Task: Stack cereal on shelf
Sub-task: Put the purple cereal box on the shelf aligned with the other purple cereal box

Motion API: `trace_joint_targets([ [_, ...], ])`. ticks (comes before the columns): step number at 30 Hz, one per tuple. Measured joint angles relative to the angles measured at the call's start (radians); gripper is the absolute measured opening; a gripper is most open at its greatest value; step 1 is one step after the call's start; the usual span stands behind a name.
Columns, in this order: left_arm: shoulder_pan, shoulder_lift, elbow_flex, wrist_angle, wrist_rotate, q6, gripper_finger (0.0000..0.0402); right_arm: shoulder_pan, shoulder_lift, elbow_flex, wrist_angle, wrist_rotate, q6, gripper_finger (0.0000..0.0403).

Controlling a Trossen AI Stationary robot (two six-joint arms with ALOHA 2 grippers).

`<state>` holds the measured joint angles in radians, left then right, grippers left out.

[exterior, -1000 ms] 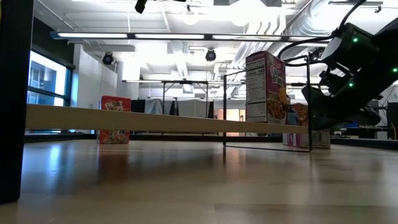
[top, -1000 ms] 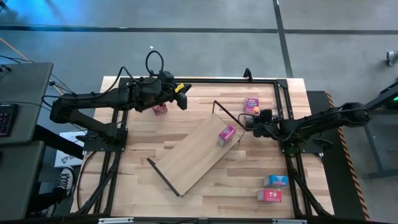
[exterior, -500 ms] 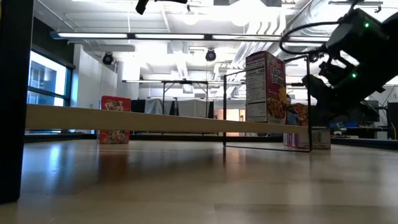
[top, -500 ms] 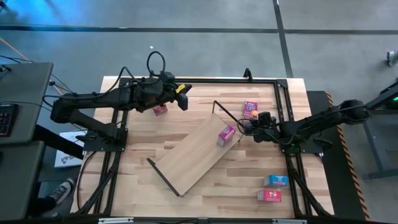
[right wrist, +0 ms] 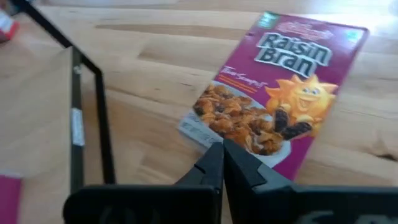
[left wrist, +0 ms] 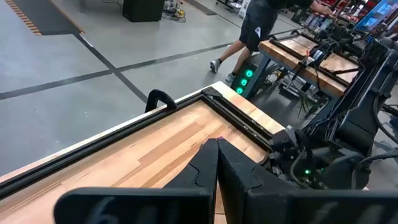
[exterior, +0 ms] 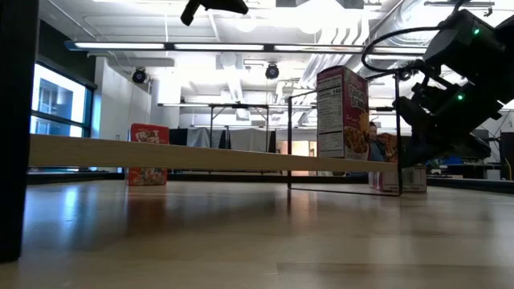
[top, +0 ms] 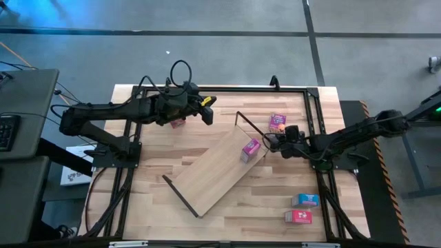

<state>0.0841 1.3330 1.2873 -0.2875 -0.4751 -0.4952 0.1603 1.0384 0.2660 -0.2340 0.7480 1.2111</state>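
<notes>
One box shelved, four waiting on the counter.

The shelf point(top: 219, 167) is carrying a single pink box point(top: 250, 149) standing near its far end. The left gripper point(top: 207, 110) is hovering above a red box point(top: 177, 122), fingers pressed together on nothing. The right gripper point(top: 270, 140), fingers likewise clenched and empty, is hanging beside the flat Raisin Bran box point(right wrist: 277, 93). Two more boxes, blue point(top: 305, 200) and pink point(top: 298, 216), are lying at the counter's point(top: 262, 207) near right. I am counting five cereal boxes; a sixth is not showing.
</notes>
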Motion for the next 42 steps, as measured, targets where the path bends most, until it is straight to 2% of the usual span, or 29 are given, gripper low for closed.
trace_joint_targets([
  [2, 0.000, -0.007, 0.001, 0.008, -0.003, 0.001, 0.0000, 0.010, -0.001, 0.013, 0.000, -0.002, -0.008, 0.0000],
  [6, 0.000, -0.007, 0.001, 0.003, -0.006, 0.001, 0.0000, 0.016, -0.001, 0.021, 0.004, -0.125, 0.002, 0.0000],
  [10, 0.000, -0.010, 0.001, 0.006, -0.006, 0.002, 0.0000, 0.045, -0.012, 0.021, 0.037, -0.160, -0.016, 0.0000],
  [13, 0.001, -0.010, 0.001, 0.007, -0.010, 0.012, 0.0000, 0.041, -0.012, 0.021, -0.036, -0.192, 0.018, 0.0000],
  [18, 0.001, -0.009, 0.001, 0.029, -0.014, 0.027, 0.0000, 0.005, -0.012, 0.021, -0.149, -0.130, 0.130, 0.0000],
  [28, 0.001, -0.009, 0.001, 0.068, -0.012, 0.044, 0.0000, -0.204, -0.012, 0.021, -0.105, -0.052, 0.131, 0.0000],
  [32, 0.000, -0.009, 0.001, 0.068, -0.008, 0.044, 0.0000, -0.314, -0.011, 0.020, -0.062, -0.043, 0.062, 0.0000],
  [35, 0.000, -0.009, 0.001, 0.068, -0.008, 0.044, 0.0000, -0.388, -0.013, 0.020, 0.036, -0.126, -0.087, 0.0000],
  [38, 0.000, -0.009, 0.001, 0.068, -0.006, 0.044, 0.0000, -0.417, -0.034, 0.020, 0.084, -0.219, -0.193, 0.0000],
  [42, 0.000, -0.009, 0.001, 0.068, -0.006, 0.044, 0.0000, -0.398, -0.076, 0.020, 0.054, -0.235, -0.225, 0.0000],
])
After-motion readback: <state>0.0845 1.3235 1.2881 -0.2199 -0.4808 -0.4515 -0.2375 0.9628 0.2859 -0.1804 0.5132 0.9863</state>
